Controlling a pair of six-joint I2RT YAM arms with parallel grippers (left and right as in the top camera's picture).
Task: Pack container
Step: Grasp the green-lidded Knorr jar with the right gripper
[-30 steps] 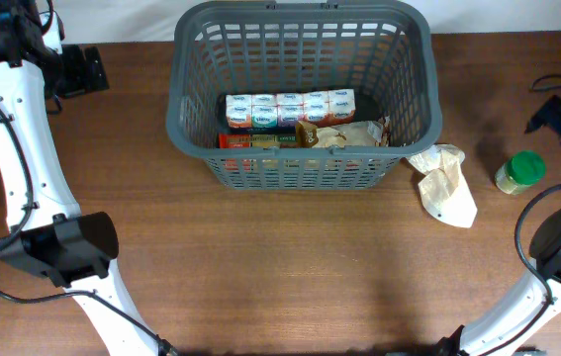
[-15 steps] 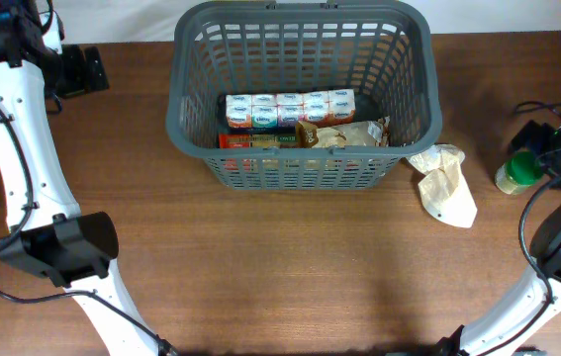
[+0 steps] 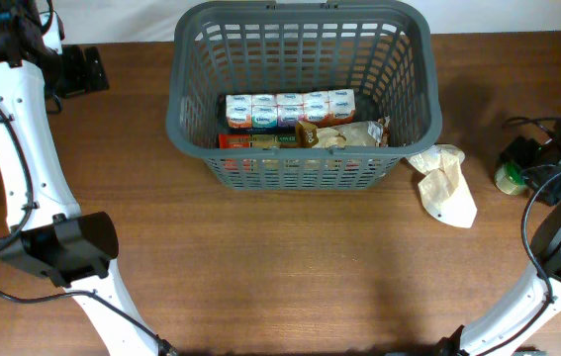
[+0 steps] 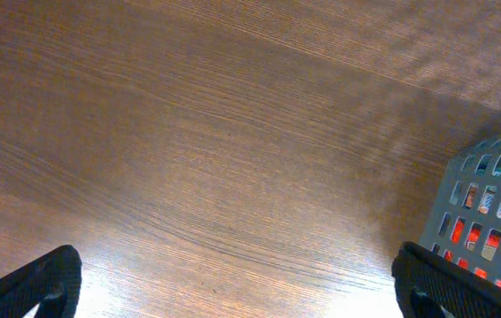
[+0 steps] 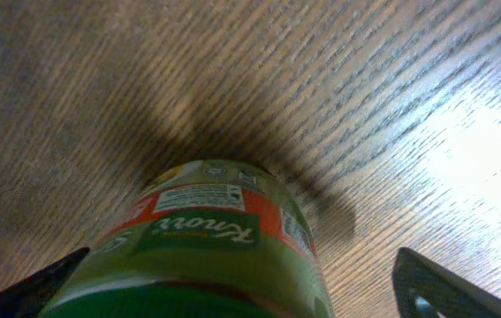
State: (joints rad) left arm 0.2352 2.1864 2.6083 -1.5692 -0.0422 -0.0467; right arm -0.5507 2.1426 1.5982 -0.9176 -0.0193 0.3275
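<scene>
We read "Knorr", upright, on the jar's point(image 5: 206, 256) green label in the right wrist view; overhead its writing is hidden. The right fingers point(image 5: 29, 287) stand apart around it, unclamped. The left fingers point(image 4: 38, 283) are apart over bare bench point(image 4: 232, 132). The basket point(image 3: 305, 30) sits back-centre; its packs' point(image 3: 290, 107) print is unreadable.

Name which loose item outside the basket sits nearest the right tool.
The Knorr jar, framed by the open right tool; the crumpled paper lies farther off, beside the basket.
</scene>
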